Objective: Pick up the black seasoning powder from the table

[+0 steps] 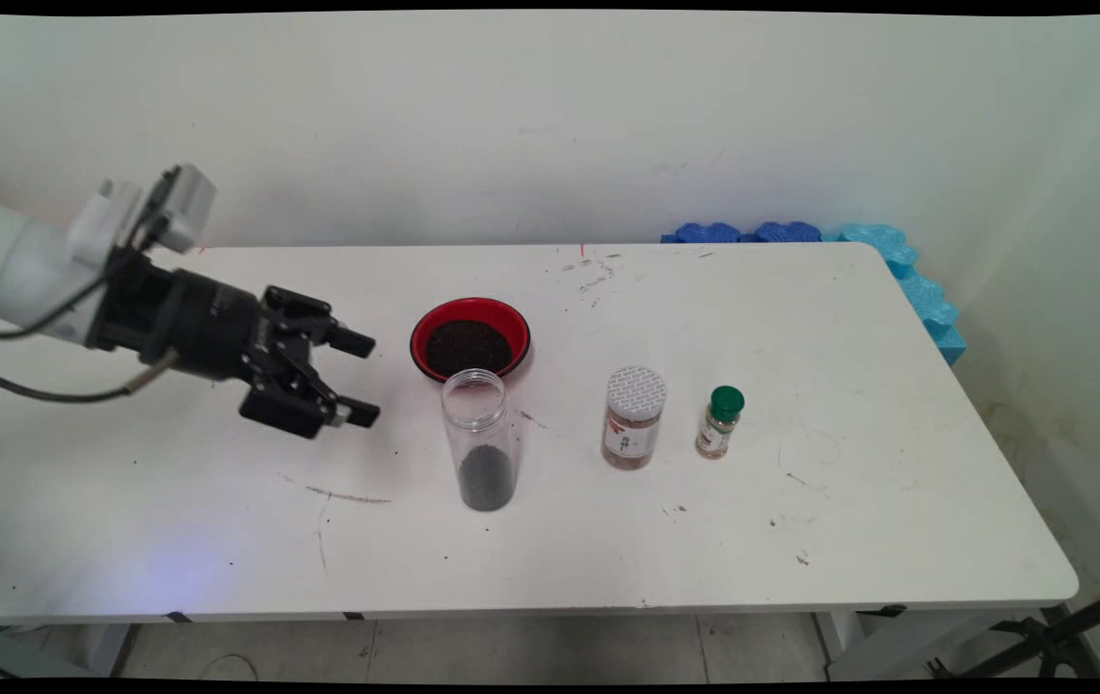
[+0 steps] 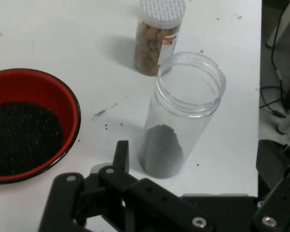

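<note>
The gripper (image 1: 357,378), released, hovers beside the jar (image 1: 482,439); it should straddle the jar squarely, clear of the bowl (image 1: 469,339).

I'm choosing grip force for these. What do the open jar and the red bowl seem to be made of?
Open jar: clear and glossy with a threaded neck, probably plastic; dark grains show through its wall. Red bowl: smooth, shiny red with a thin black rim, possibly enamelled metal or melamine; the look leaves it open.
</note>
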`<state>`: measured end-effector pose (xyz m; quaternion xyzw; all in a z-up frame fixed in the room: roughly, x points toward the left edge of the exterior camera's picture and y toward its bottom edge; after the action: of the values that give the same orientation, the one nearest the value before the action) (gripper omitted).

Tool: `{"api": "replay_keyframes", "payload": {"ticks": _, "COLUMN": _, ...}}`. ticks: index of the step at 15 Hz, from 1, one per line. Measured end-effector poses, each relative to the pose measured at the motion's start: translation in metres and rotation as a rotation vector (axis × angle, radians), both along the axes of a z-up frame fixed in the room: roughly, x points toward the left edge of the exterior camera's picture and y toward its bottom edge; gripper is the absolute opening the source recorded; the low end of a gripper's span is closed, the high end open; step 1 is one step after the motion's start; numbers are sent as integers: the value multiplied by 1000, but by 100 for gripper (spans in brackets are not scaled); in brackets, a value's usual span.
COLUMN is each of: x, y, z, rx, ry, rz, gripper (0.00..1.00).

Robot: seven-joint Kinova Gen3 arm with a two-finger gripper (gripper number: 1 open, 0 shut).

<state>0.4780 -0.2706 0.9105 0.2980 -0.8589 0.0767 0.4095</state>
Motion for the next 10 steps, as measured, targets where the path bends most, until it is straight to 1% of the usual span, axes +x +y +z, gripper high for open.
{"api": "replay_keyframes", "payload": {"ticks": 5, "x": -12, "y": -7, "z": -24, "rx": -22, "ry": -21, "rz": -34, "gripper": 100}}
{"api": "replay_keyframes", "payload": {"ticks": 10, "x": -27, "y": -17, "z": -48, "rx": -32, "ry": -32, "rz": -60, "gripper": 100}}
